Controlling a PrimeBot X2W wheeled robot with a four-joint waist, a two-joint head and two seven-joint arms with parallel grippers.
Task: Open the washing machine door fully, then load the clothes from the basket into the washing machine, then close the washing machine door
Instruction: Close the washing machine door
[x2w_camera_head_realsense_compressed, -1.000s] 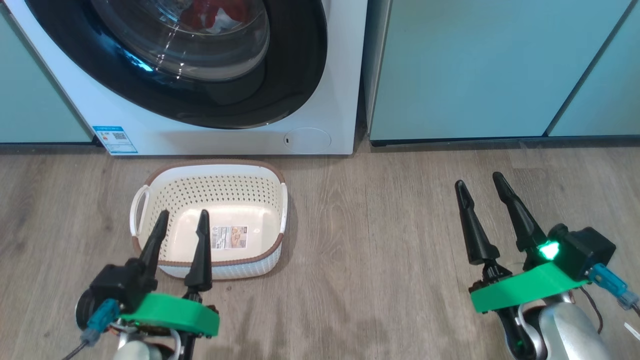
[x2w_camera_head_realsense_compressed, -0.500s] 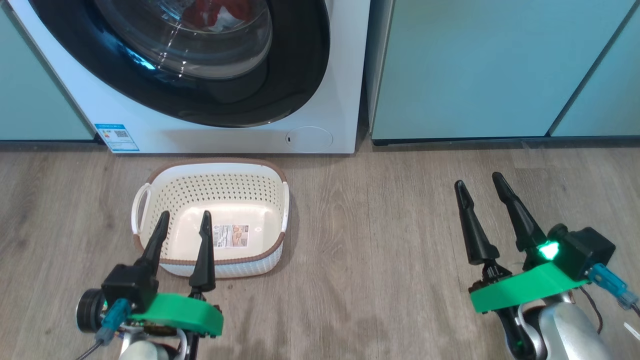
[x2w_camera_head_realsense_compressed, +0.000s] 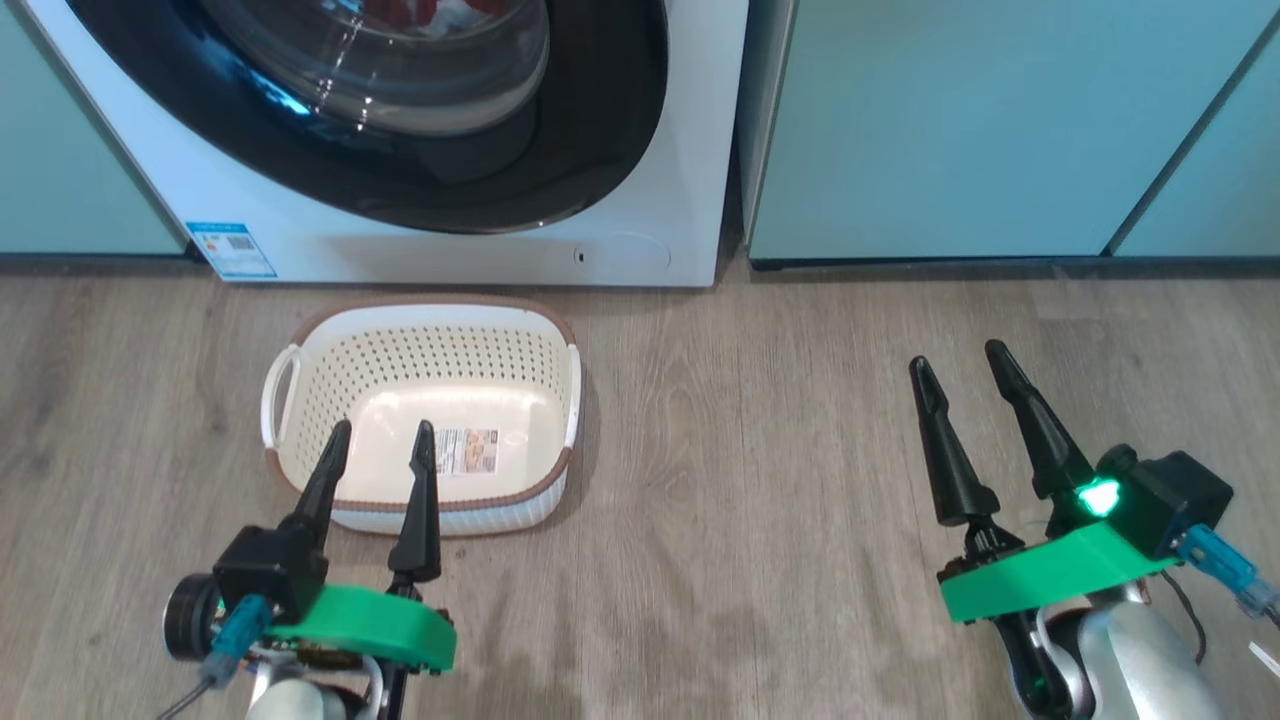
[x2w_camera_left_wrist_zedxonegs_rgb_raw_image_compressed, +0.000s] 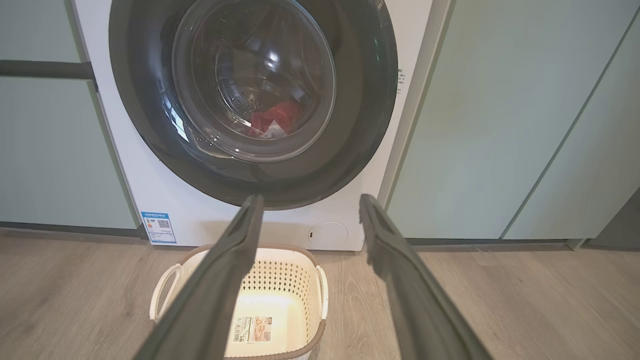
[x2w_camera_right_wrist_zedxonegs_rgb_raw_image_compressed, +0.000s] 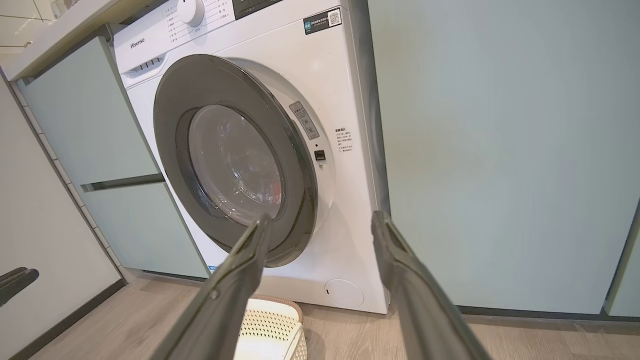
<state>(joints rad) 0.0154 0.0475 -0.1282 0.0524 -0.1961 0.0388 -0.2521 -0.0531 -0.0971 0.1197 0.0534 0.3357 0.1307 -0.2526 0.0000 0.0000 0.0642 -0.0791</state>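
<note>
- washing machine: white front-loader on a wood-look floor, set between pale teal cabinets. a blue label sticker sits at the lower left of its front and a round cap at the lower right.
- washing machine door: glossy black rim and bulging glass centre, swung across the opening. the right wrist view gives the side angle, with a latch slot on the white front just beside the rim's right edge. whether it is latched cannot be told.
- clothes: red with a small white part, inside the drum behind the glass. they are plainest in the left wrist view. the head view catches a red sliver at its top edge.
- basket: cream and perforated with a brown rim, on the floor just in front of the machine and below the door. its bare bottom carries a paper label.
- left gripper: released, fingers spread and holding nothing, tips over the basket's near rim in the head view.
- right gripper: released, fingers spread and free, over bare floor well to the right of the basket.
- dial: white knob on the machine's top panel, supplied by the right wrist view.
</note>
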